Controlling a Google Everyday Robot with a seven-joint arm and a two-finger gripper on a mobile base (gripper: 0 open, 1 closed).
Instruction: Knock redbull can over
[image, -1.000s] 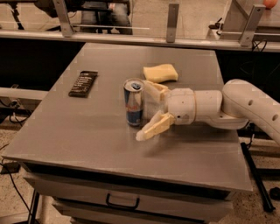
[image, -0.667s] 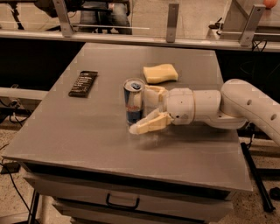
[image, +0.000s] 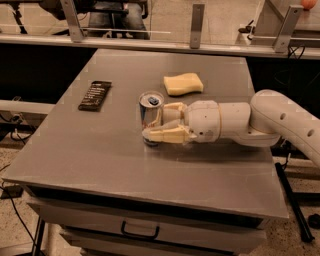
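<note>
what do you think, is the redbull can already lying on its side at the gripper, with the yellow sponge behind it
No: the camera view shows the redbull can upright, not on its side. It does stand at the gripper, between its open fingers, with the yellow sponge behind it.

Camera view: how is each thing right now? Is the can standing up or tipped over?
redbull can: standing upright on the table, not knocked over yet.
end effector: down low, right up against the can.
yellow sponge: lying flat, apart from the can.
black bar: lying flat, nothing touching it.
drawer: shut.
</note>
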